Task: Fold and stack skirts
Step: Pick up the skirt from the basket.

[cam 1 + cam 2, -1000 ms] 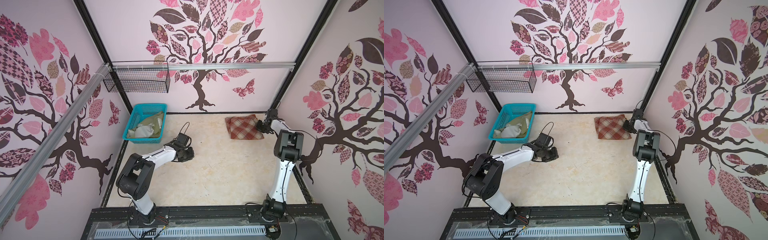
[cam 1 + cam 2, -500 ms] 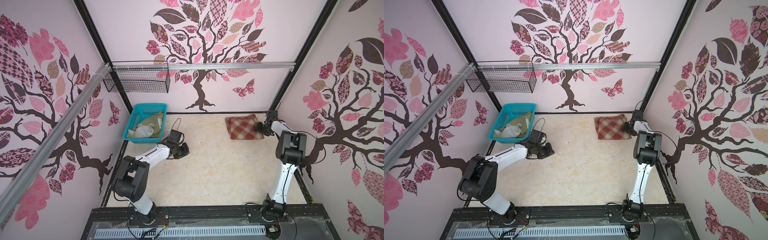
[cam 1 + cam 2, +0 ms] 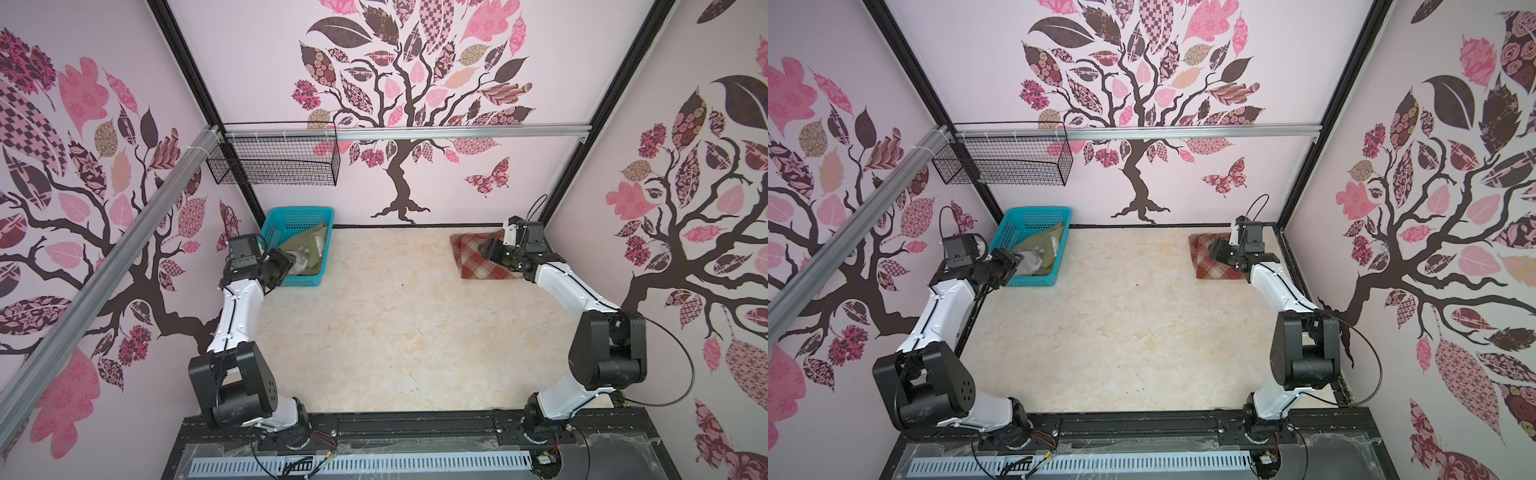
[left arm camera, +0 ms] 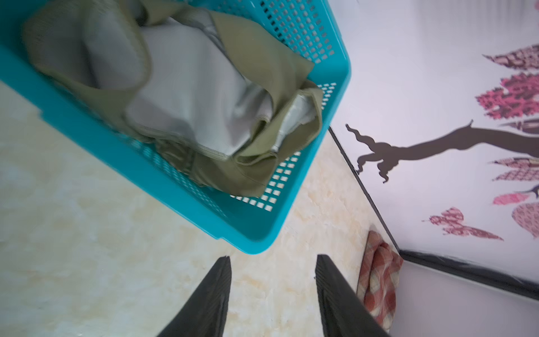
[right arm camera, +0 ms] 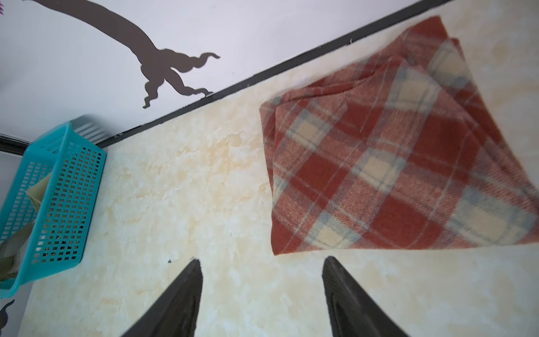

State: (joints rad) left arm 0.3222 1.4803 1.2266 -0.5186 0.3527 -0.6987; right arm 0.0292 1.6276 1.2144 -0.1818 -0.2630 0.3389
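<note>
The rust-red and cream plaid skirt (image 3: 473,264) (image 3: 1208,270) lies folded flat on the table at the far right, by the back wall. My right gripper (image 3: 488,249) (image 5: 261,259) hovers over its near right part, open and holding nothing; in the right wrist view the plaid skirt (image 5: 393,163) lies just beyond the fingertips. The olive-green skirt (image 3: 309,253) (image 4: 189,96), pale lining showing, is crumpled in the turquoise basket (image 3: 299,210) (image 4: 87,125) at the far left. At the basket's near left corner my left gripper (image 3: 286,262) (image 4: 272,258) is open and empty.
A black wire basket (image 3: 274,162) hangs from the aluminium rail on the back wall, above the turquoise one. The beige table (image 3: 395,332) stretches between the two arms. Walls close in on three sides, and a black base rail (image 3: 415,428) runs along the front.
My left arm swung from the table's middle left back to the basket and its jaws opened. The right gripper opened over the plaid skirt and rose, moving left.
</note>
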